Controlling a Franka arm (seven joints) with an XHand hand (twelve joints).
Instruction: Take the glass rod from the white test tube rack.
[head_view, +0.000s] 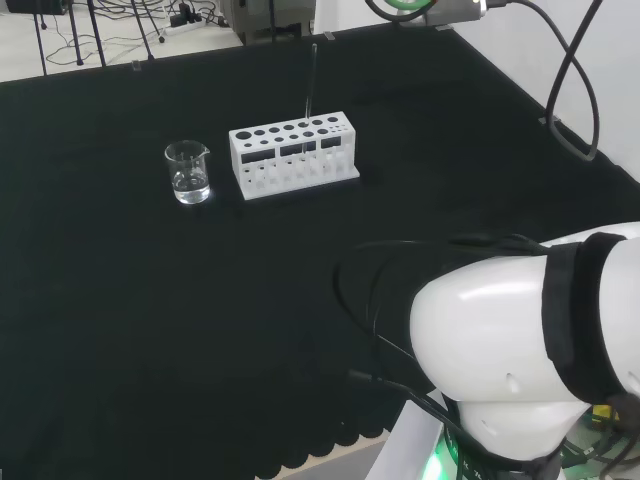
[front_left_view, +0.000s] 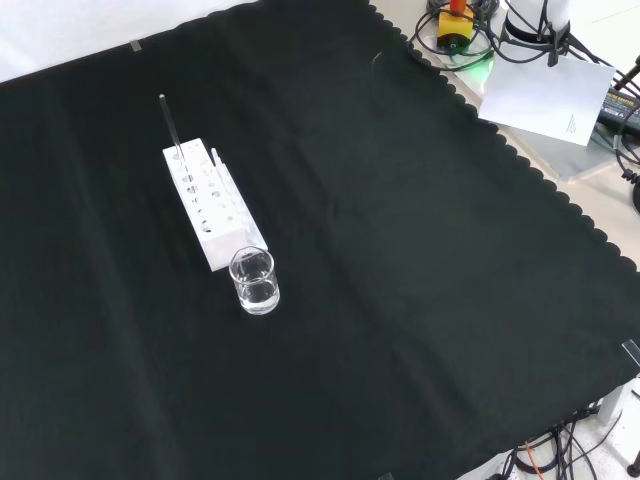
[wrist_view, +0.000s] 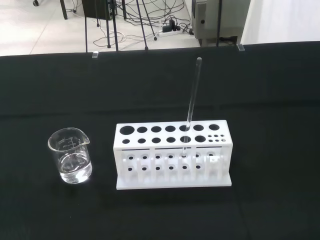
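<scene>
Right up close in the head view, the arm's big white link (head_view: 520, 350) bulks over the near edge of the tabletop (head_view: 150, 330), with black cables looped across it. That is the arm's own body, parked back at the base, well apart from the ware. As for the fingers, I cannot tell whether they are spread or curled.

Out on the black cloth, the white test tube rack (wrist_view: 173, 155) sits flat on its base plate, long side facing the wrist camera. And there is our target: the glass rod (wrist_view: 191, 107) stands in one of the holes toward the rack's right half in that view, leaning a little, its top end rising well clear above the rack. That is handy, since the bare upper length is what a grasp would want, with nothing crowding it.

Just beside the rack stands a small clear beaker (wrist_view: 71, 155) with some clear liquid in the bottom. In the front view the beaker (front_left_view: 254, 280) sits right at the rack's near end, while the glass rod (front_left_view: 170, 125) rises at the far end, so the two are kept apart along the rack's length. Good news for the approach, I'd say: the beaker should not be in the way.

Judging from this, the task has not got going: the rod is untouched in its hole. The pull would likely need to run along the rod's own line, or the rack (front_left_view: 212, 205) could tip.
</scene>
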